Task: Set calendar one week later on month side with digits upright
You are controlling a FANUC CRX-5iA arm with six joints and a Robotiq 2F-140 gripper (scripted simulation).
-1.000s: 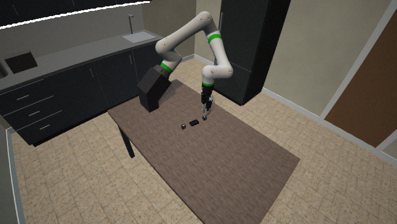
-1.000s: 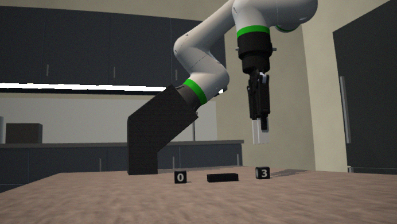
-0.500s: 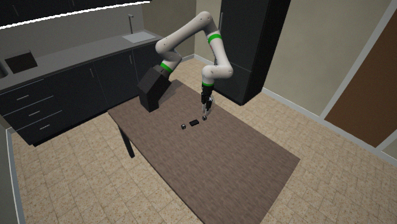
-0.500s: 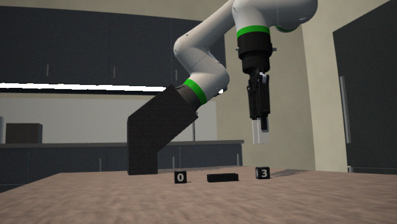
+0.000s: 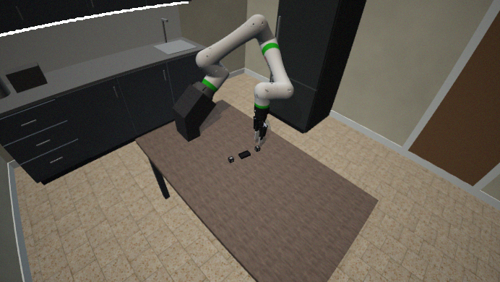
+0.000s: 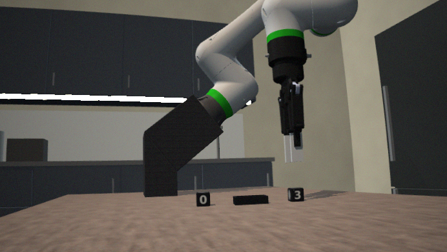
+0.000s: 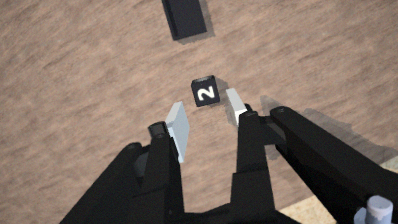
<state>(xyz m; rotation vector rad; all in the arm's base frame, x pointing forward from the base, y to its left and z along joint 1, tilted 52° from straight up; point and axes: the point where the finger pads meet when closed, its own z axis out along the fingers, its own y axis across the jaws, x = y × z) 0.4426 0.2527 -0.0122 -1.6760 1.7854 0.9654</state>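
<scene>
Gripper point(image 5: 260, 142) point(image 6: 293, 161) point(image 7: 207, 108) part-open, nothing in grasp, above cube point(image 5: 257, 148) point(image 6: 296, 194) point(image 7: 205, 91) on table point(image 5: 274, 188) point(image 6: 226, 226) point(image 7: 100, 75). Exterior view: cube, "3" facing out, at three o'clock of black tray point(image 5: 244, 155) point(image 6: 250, 199) point(image 7: 186, 19); "0" cube point(image 5: 231, 159) point(image 6: 203, 199) at nine. Wrist view: "2" on top; tray cut off at twelve, "0" cube out of frame. Tray's inside too dark to read; digits illegible from top.

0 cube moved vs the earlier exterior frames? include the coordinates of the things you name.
No. The 0 cube point(image 5: 231, 159) point(image 6: 203, 199) sits at the same spot left of the black tray point(image 5: 244, 155) point(image 6: 250, 199) in the exterior view.
</scene>
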